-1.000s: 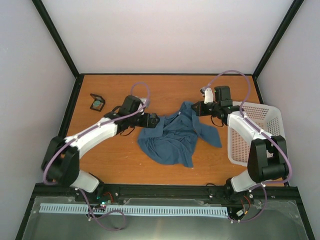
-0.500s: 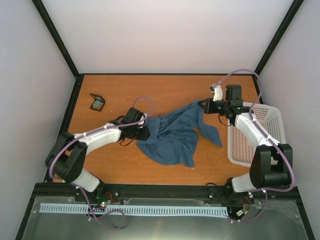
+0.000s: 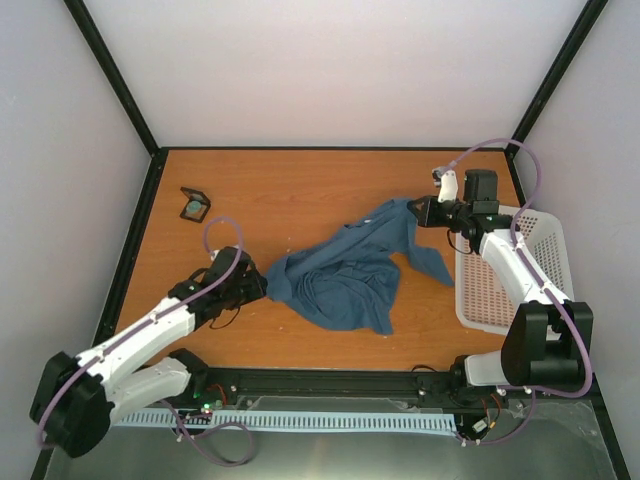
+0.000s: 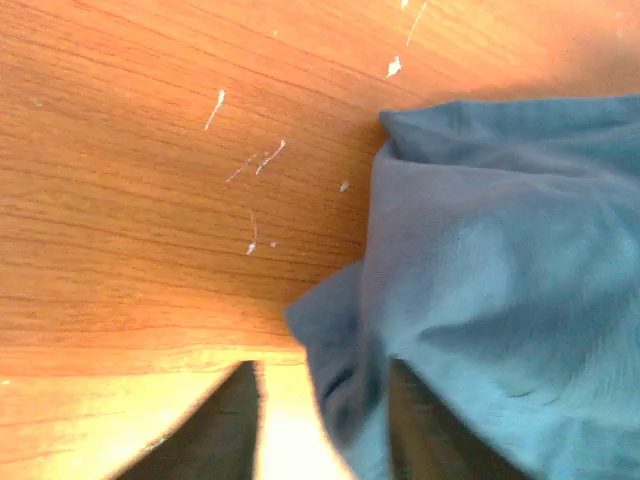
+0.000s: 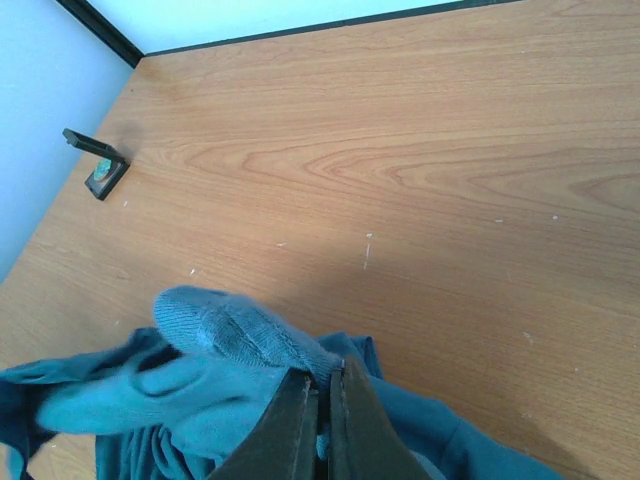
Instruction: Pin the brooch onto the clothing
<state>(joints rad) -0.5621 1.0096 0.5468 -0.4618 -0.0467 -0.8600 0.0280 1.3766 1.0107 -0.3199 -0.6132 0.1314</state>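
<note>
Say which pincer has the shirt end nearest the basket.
The right pincer, shut on the shirt beside the white basket; the left pincer is at the opposite end.

The top external view looks steeply down from behind the near edge of the orange-brown wooden table [image 3: 330, 185]. It faces the pale back wall [image 3: 330, 70] from far enough to hold the whole tabletop. The left wrist view hangs very near the wood, aimed down at one edge of the dark teal-blue fabric T-shirt [image 3: 345, 275], a patch just left of the top view's middle. The right wrist view sits higher, facing across the table toward the small black angular frame-like holder [image 5: 103, 170] in the far left corner, which the top view shares.
</note>
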